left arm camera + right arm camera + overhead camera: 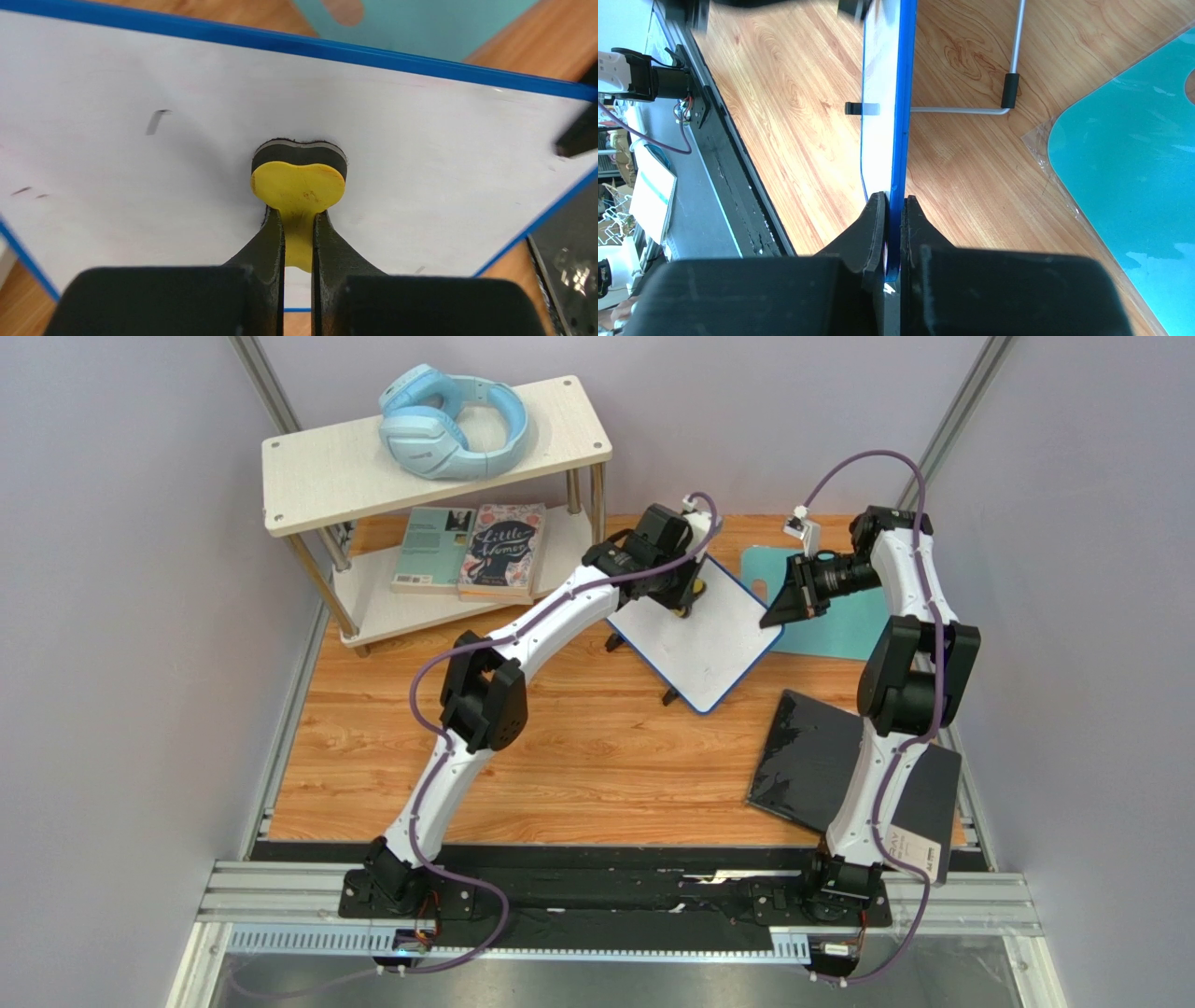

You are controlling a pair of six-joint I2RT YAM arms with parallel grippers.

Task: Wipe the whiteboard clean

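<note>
Closest to the lens in its own wrist view, the left gripper (298, 222) has its fingers squeezed on the yellow handle of the eraser (298, 178). We see the eraser's dark felt pad pressed flat against the whiteboard (435, 147).

The right gripper (893, 204) is clamped on the board's blue-framed edge, one finger on each face, bracing it. The board stands on its wire stand (962, 110) on the wooden table (589, 756), toward the far side between the two arms.

Key relation: a short dark stroke (158, 121) and fainter flecks (28, 190) lie left of the pad in the left wrist view, toward the board's left edge. The surface right of the pad looks clean to us. We judge that the next wipe should travel leftward across the face with the pad kept flat. Only the left arm carries the eraser.

Containers: we note none proper. A shelf unit (323, 469) at far left carries blue headphones (452, 423) on top and two books (470, 549) below. A teal mat (839, 636) and a black panel (814, 756) lie to the right of the board.
</note>
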